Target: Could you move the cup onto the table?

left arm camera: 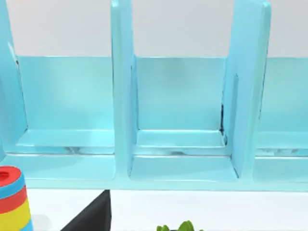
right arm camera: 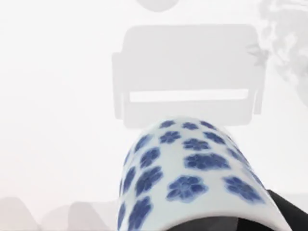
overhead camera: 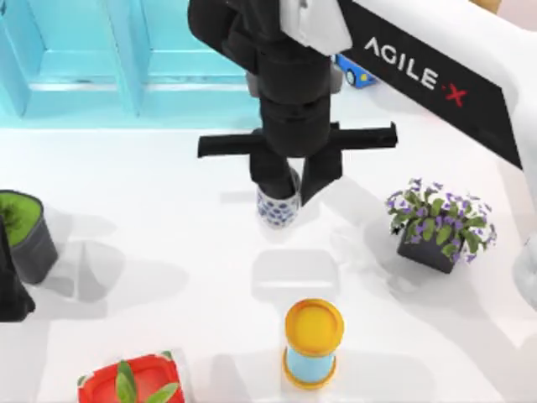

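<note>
The right hand [overhead camera: 288, 189] is clamped on the blue-flowered cup [overhead camera: 278, 206], held over mid-worktop [overhead camera: 168, 193] clear of the turquoise shelf unit [overhead camera: 101, 59]. Judging by its shadow, lowering and release remain. The left arm [overhead camera: 10, 285] sits parked at the left edge.

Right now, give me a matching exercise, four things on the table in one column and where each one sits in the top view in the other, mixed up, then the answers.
Things:
1. cup
2. yellow-topped canister
3. purple flower pot
4. red planter

Places:
A. right side of the table
B. bottom left corner
C. centre, between the right gripper fingers
D. bottom edge, just right of centre

Pairs: 1-C, 2-D, 3-A, 4-B
</note>
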